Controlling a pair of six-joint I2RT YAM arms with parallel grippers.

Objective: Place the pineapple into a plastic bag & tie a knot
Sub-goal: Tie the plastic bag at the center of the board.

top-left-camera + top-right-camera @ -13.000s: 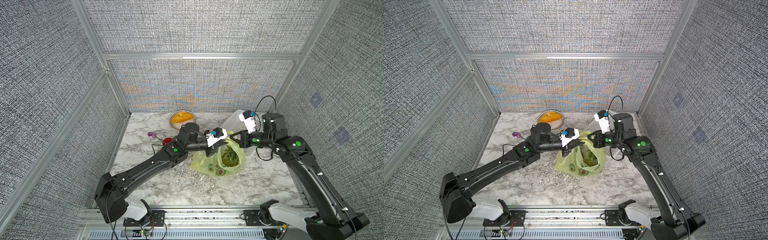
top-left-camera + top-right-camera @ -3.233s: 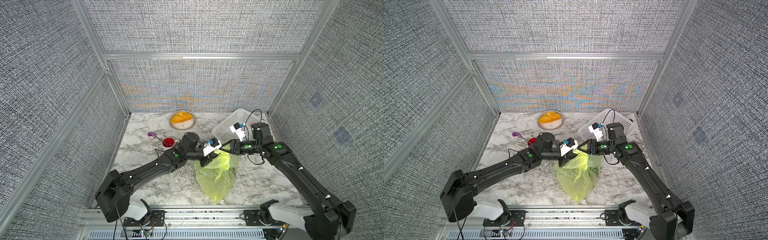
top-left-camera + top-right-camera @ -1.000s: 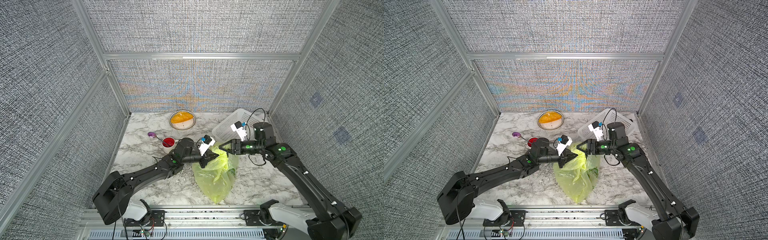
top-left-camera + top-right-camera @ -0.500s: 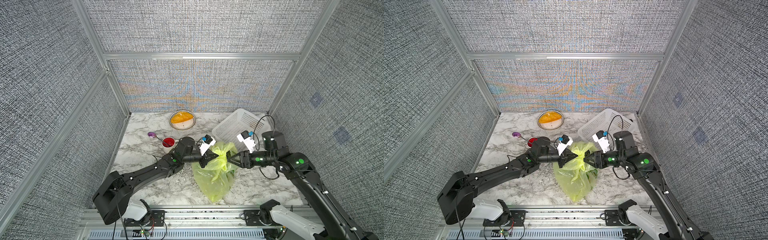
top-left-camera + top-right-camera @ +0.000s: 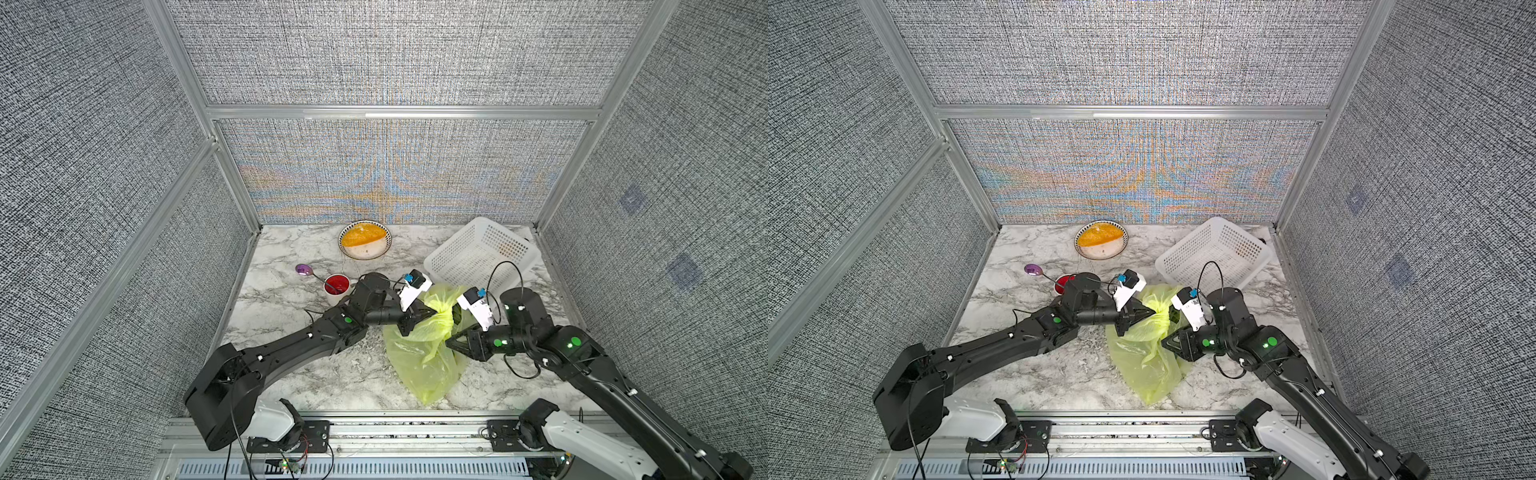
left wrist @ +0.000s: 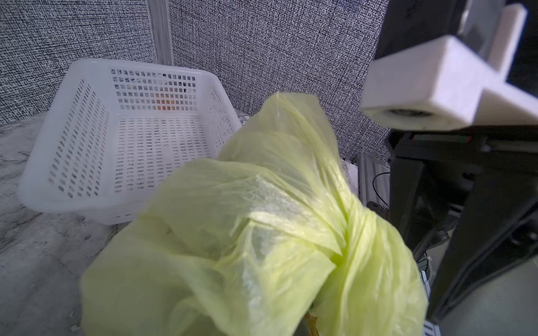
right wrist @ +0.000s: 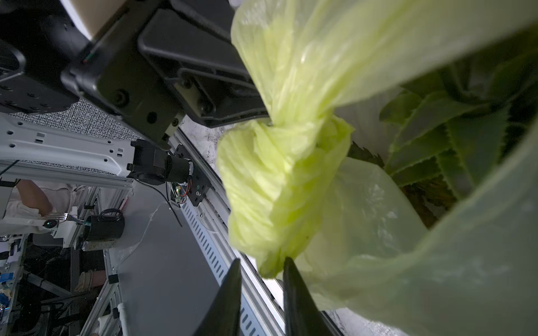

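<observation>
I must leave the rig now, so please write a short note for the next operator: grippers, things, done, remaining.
Left gripper: shut on a handle of the bag, beside the knot.
Right gripper: jaws slightly apart, the knot's loose end at its tips, not clamped.
Pineapple: inside the bag, leaves visible.
Done: fruit bagged, knot formed.
To do: probably clamp the loose end and pull the knot tight.

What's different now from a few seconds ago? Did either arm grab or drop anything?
The right gripper swung from beside the white basket toward the front rail; its fingers are now narrowing around a loop end of the knot. The plastic bag, wide open thirteen seconds ago, is now knotted. The left gripper let go and clamped on the bag again; bowl and mug did not move.
</observation>
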